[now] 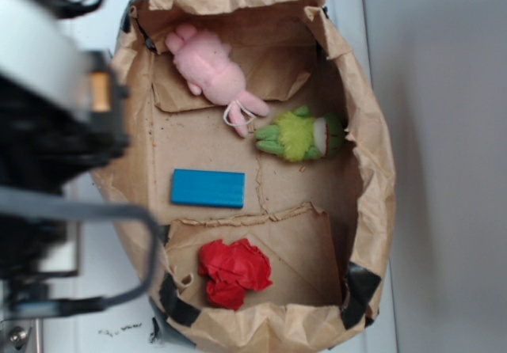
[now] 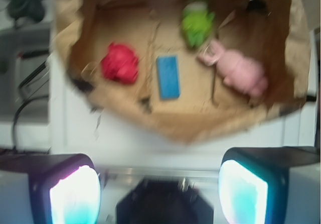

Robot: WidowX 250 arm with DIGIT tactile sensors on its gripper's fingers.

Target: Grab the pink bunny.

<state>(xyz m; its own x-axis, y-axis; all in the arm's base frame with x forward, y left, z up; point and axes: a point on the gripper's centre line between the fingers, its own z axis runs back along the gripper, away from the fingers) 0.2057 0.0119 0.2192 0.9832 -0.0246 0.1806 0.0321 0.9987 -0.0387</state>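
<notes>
Gripper point(image 2: 160, 189) spread apart and empty, off the paper bag's point(image 1: 372, 155) rim over white table. Pink bunny point(image 1: 210, 68) lies in bag's far corner, ears just beside green plush point(image 1: 301, 135); blue block point(image 1: 207, 187) mid-floor, red paper wad point(image 1: 232, 272) well apart.

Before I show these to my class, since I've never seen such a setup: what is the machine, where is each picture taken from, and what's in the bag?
The machine is a small robot arm with a two-fingered gripper. One picture looks down from outside; the dark blurred shape at its left is part of the arm. The other comes from a camera on the wrist, so the two glowing pads at its bottom edge are the gripper's own fingers, spread apart and holding nothing. Both views show an opened brown paper bag on a white surface. Inside lie the pink bunny, a lime-green plush toy, a flat blue block and a red wad of paper. Nothing has been grabbed yet.
</notes>
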